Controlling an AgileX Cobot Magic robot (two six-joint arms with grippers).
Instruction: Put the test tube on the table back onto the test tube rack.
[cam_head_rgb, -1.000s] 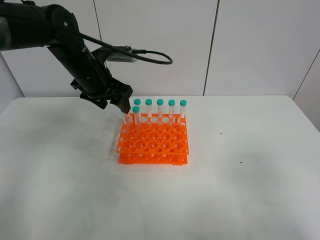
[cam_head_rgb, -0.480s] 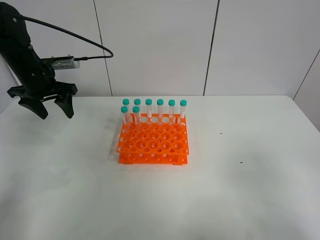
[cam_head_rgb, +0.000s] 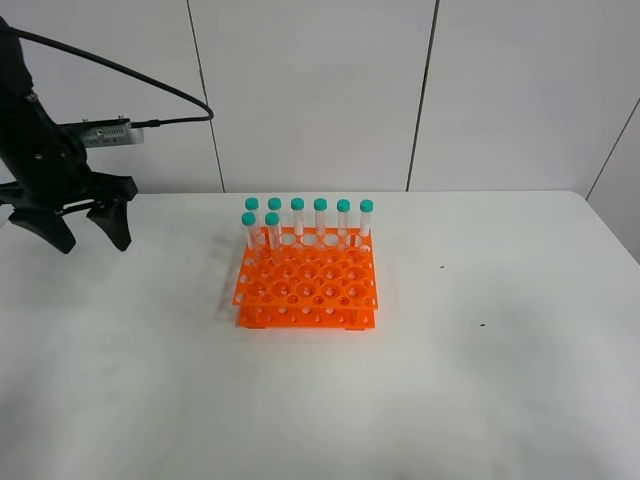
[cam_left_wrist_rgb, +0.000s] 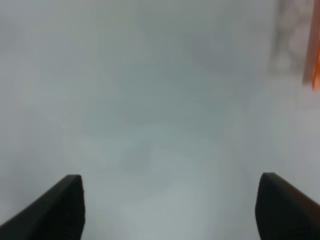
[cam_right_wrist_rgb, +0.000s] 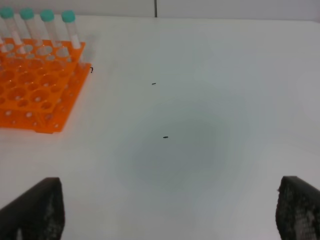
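Note:
The orange test tube rack (cam_head_rgb: 305, 285) stands mid-table on the white table (cam_head_rgb: 450, 390). Several teal-capped test tubes stand upright in it: a back row (cam_head_rgb: 320, 205) and two in the second row, at the left corner (cam_head_rgb: 248, 218) and beside it (cam_head_rgb: 272, 218). No tube lies on the table. My left gripper (cam_head_rgb: 85, 228) is open and empty above the table's far left, well away from the rack. In the left wrist view it (cam_left_wrist_rgb: 175, 210) is open over bare table. My right gripper (cam_right_wrist_rgb: 167, 215) is open and empty; the rack (cam_right_wrist_rgb: 35, 85) lies ahead and to the left of it.
Tiny dark specks (cam_head_rgb: 442, 267) (cam_head_rgb: 482, 324) mark the table right of the rack. A white panelled wall stands behind the table. A black cable (cam_head_rgb: 150, 85) runs from the left arm. An orange rack edge (cam_left_wrist_rgb: 315, 60) shows in the left wrist view.
My left gripper has left the rack's back left corner and swung far left, open and empty. A tube now stands at the second row's left end where the gripper was.

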